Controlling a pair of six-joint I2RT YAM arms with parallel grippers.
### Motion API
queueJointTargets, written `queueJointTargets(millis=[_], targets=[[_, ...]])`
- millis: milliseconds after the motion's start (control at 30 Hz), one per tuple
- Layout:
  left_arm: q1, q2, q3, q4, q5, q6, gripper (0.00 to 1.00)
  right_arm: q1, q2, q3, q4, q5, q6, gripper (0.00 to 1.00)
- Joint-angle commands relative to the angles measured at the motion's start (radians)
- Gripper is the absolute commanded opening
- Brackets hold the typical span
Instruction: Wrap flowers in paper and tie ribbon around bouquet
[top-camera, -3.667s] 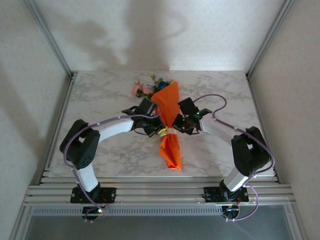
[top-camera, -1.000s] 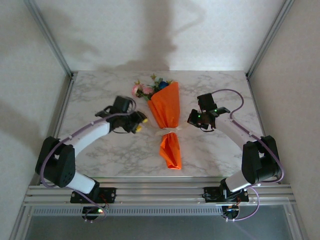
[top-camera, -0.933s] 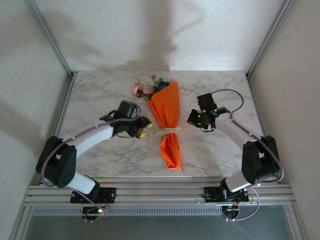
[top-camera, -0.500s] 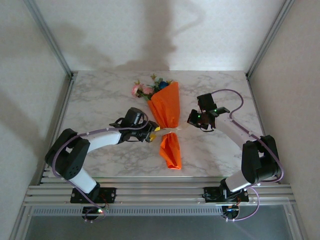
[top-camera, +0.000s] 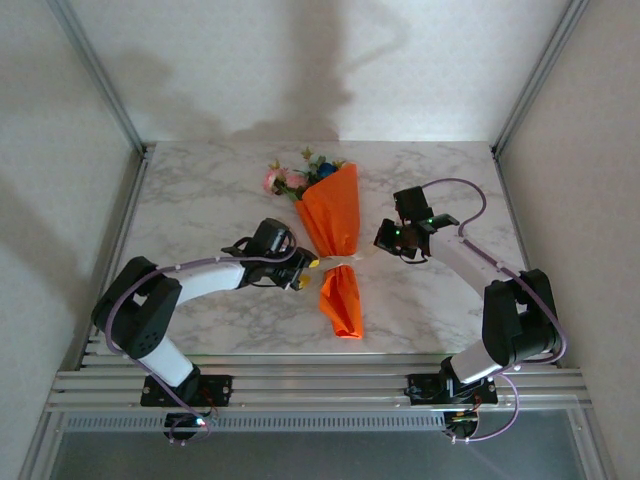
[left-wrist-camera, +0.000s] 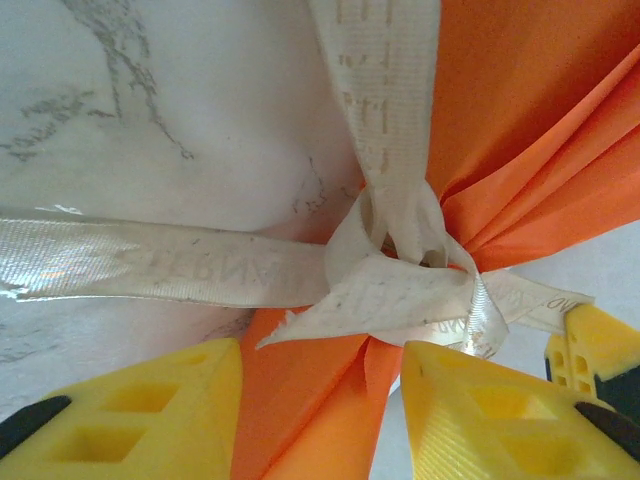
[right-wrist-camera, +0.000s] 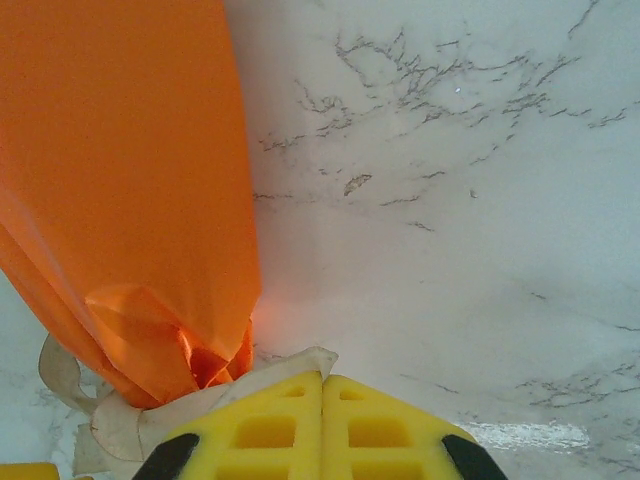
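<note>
The bouquet (top-camera: 335, 212) lies mid-table, an orange paper cone with pink and blue flowers (top-camera: 290, 179) at its far end and a flared tail (top-camera: 342, 302) toward me. A cream ribbon (top-camera: 341, 262) is knotted at the waist. In the left wrist view my left gripper (left-wrist-camera: 320, 400) stands open, its yellow fingers (left-wrist-camera: 130, 410) on either side of the orange paper (left-wrist-camera: 330, 400) just below the knot (left-wrist-camera: 400, 240). From above, the left gripper (top-camera: 307, 265) is at the waist's left side. My right gripper (right-wrist-camera: 322, 400) is shut on a ribbon end (right-wrist-camera: 300, 365), right of the waist (top-camera: 384, 242).
The white marble table (top-camera: 200, 200) has free room left and right of the bouquet. Metal frame posts (top-camera: 100, 80) and plain walls close in the sides and back. Purple cables (top-camera: 455, 185) loop along both arms.
My left arm has swung in from the left, bringing its open gripper to the bouquet's waist. The right arm and the bouquet have stayed put over the last second.
</note>
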Motion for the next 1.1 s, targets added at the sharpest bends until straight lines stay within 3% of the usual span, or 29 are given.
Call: queueJointTargets(millis=[0, 133, 333, 433, 633, 733, 933, 1067], targets=[[-0.008, 0.031, -0.006, 0.093, -0.025, -0.056, 0.44, -0.004, 0.010, 0.003, 0.004, -0.020, -0.009, 0.00], [-0.009, 0.079, 0.025, 0.146, -0.050, -0.062, 0.37, -0.003, 0.010, 0.002, 0.002, -0.020, -0.010, 0.00], [-0.011, 0.089, 0.019, 0.156, -0.059, -0.067, 0.00, -0.003, 0.013, 0.002, 0.003, -0.021, -0.014, 0.00], [-0.010, 0.044, 0.002, 0.125, -0.077, -0.059, 0.00, -0.002, 0.022, 0.003, 0.003, -0.023, -0.011, 0.00], [-0.007, -0.020, -0.026, 0.099, -0.064, -0.066, 0.00, -0.005, 0.039, 0.005, 0.027, -0.044, 0.026, 0.30], [-0.007, -0.039, -0.036, 0.096, -0.058, -0.073, 0.00, -0.006, 0.023, 0.005, 0.036, -0.045, 0.052, 0.37], [0.000, -0.072, -0.040, 0.057, -0.053, -0.065, 0.00, -0.006, -0.020, -0.009, 0.003, -0.002, 0.157, 0.42], [0.005, -0.094, -0.046, 0.040, -0.053, -0.062, 0.00, 0.003, -0.049, -0.073, 0.024, -0.011, 0.314, 0.29]])
